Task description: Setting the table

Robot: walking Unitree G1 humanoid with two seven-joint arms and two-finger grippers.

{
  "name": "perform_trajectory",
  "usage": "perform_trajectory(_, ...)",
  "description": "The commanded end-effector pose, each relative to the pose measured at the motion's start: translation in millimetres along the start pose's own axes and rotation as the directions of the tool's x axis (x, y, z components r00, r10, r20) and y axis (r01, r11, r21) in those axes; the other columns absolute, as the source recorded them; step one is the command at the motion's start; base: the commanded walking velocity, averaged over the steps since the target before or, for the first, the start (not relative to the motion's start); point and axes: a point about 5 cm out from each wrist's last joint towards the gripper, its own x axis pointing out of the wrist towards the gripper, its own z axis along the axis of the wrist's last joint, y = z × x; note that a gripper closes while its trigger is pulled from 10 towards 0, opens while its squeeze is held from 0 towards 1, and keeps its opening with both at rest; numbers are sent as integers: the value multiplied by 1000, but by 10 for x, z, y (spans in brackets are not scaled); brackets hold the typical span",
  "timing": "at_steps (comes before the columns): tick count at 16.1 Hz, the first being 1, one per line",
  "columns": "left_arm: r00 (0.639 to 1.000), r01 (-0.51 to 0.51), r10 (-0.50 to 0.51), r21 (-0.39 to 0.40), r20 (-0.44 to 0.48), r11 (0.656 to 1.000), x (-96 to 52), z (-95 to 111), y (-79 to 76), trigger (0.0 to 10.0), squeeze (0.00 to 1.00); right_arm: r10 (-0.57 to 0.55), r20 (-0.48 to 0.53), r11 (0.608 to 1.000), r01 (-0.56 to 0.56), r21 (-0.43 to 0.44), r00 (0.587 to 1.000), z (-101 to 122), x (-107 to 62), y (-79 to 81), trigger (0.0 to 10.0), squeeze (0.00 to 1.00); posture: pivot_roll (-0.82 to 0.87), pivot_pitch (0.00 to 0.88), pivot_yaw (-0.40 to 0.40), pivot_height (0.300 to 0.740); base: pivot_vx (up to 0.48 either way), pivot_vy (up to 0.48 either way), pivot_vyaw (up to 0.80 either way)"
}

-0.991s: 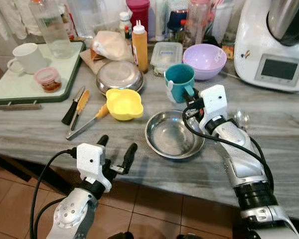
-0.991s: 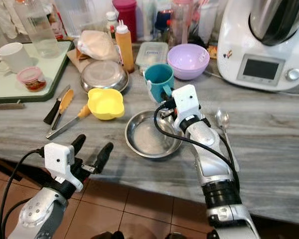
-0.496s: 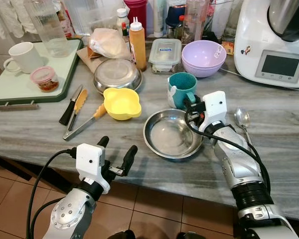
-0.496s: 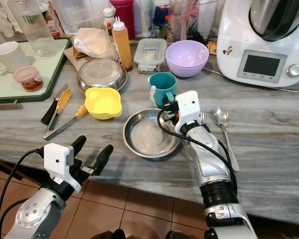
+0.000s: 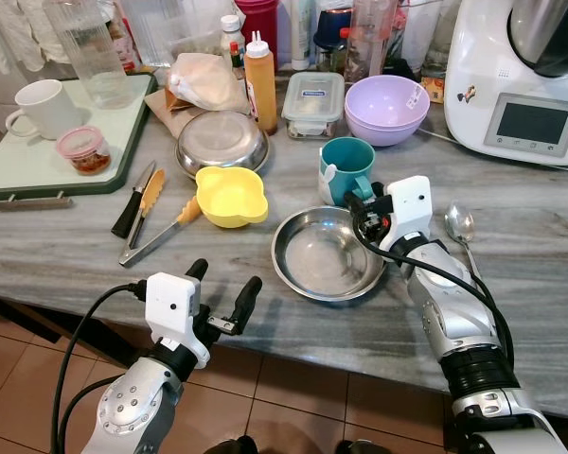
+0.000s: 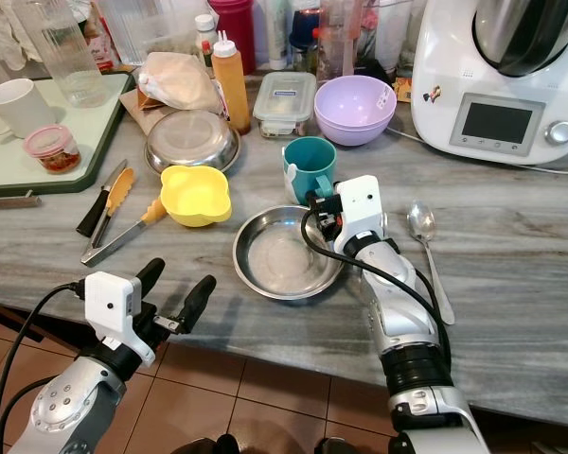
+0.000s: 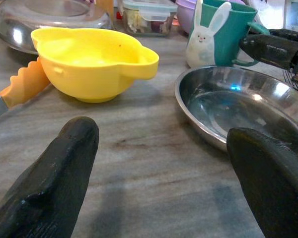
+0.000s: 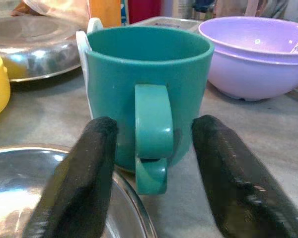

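Now: right gripper (image 8: pixel 151 163) at teal mug (image 8: pixel 148 91) handle.
Fingers spread, straddling the handle at frame centre; left gripper (image 5: pixel 222 293) spread, lower left.

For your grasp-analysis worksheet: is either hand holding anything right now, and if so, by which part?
Nothing is held. The right hand is open, its fingers either side of the teal mug's handle without touching. The left hand is open, empty.

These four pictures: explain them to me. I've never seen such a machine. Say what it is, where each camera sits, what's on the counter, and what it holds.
It is a humanoid robot with two silver arms, each ending in a black two-fingered pincer. Two pictures come from its head, looking down at a grey counter; the other two come from its wrists. On the counter stand a teal mug, a steel dish, a yellow bowl, tongs, a spoon and a purple bowl. The right pincer is open, its fingers either side of the mug's handle. The left pincer is open at the counter's edge. Nothing is held.
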Motion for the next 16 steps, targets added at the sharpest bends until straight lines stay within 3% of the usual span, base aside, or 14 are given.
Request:
perform_trajectory(1,1000,5,-5,-3,-10,1000,-5,-19,9,10000,0,-5,52,1000,6,-19,999,131,36,-12,10000,1000,-87,183,61,740,0,0,0)
perform_trajectory(7,1000,9,-9,-4,-1,1000,21,-17,8,10000,0,-19,141,998,27,-58,990,318,-44,49,10000,1000,-101,169,61,740,0,0,0)
perform_trajectory(11,999,50,-49,-55,16,997,36,8,3,10000,0,-57,172,994,72,-84,983,324,-282,108,10000,1000,-118,158,61,740,0,0,0)
perform_trajectory(16,990,138,-137,-100,17,985,53,14,-64,10000,0,-102,115,990,113,-89,988,199,-499,71,10000,1000,-140,149,64,740,0,0,0)
